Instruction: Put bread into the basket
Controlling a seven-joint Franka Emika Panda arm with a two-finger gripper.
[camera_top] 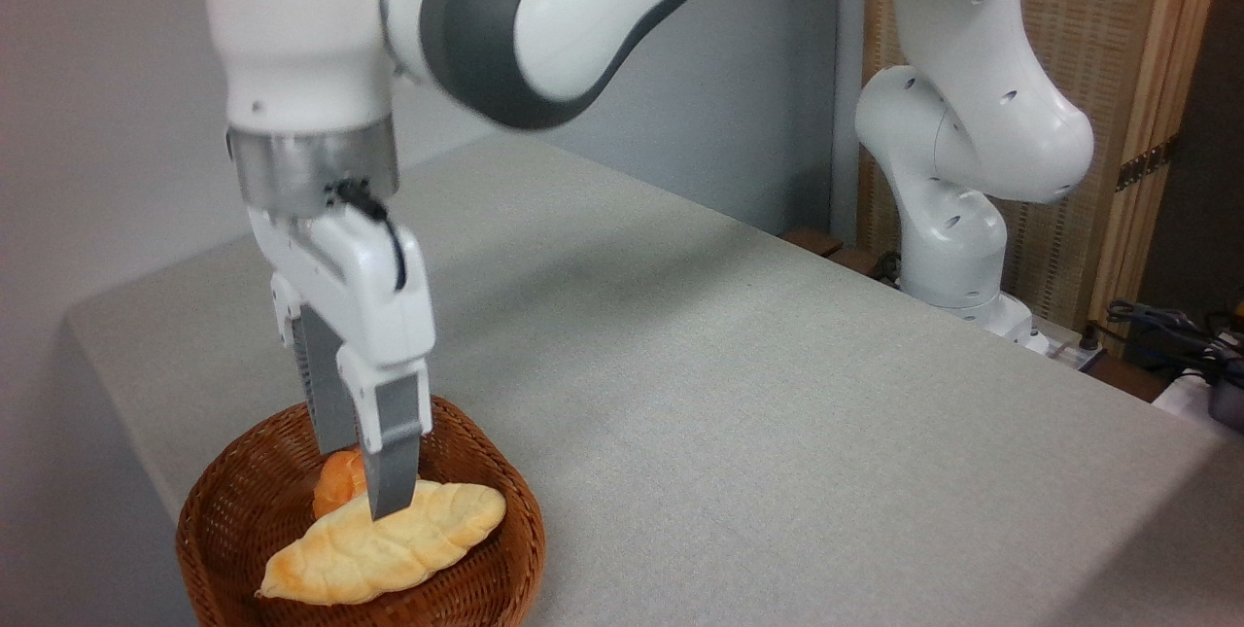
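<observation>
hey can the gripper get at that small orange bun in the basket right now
Probably not easily. The small orange bun sits low in the basket, behind the bread and largely hidden by the gripper fingers, which stand at the loaf. The loaf seems to crowd it, so clearance looks tight.

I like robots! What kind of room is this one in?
Probably a robot lab, not a kitchen: the arm is bolted beside a bare grey table, cables trail behind, and the bread in the basket looks like practice props.

Bread in basket
</observation>
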